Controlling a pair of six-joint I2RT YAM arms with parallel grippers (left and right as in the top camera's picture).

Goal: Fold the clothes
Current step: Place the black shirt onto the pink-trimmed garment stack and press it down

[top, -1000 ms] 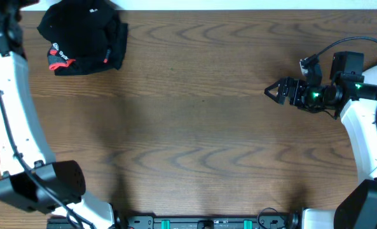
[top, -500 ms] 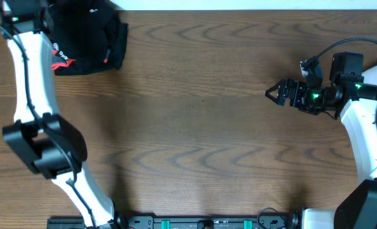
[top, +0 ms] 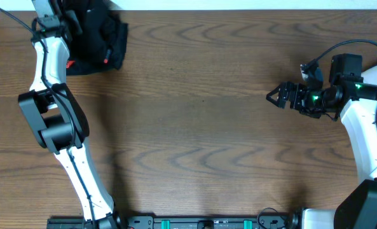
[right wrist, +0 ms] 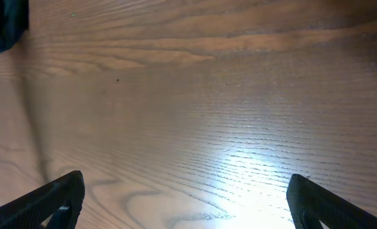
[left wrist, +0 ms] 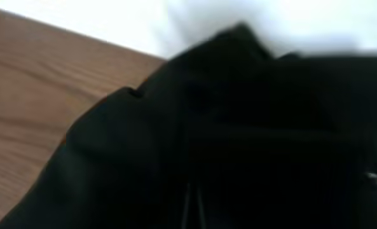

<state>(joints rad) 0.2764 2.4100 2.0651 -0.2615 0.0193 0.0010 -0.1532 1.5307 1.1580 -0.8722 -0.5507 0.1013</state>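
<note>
Right gripper hovers over the table at mid right, fingers spread wide, holding nothing; far left, the clothes lie bunched at the corner, left gripper closed among them, grip unclear

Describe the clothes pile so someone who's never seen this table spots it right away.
Seen from above, go to the far left corner of the wooden table. A crumpled heap of clothes lies there. It's the only fabric on the table: black, with coral-red trim.
</note>
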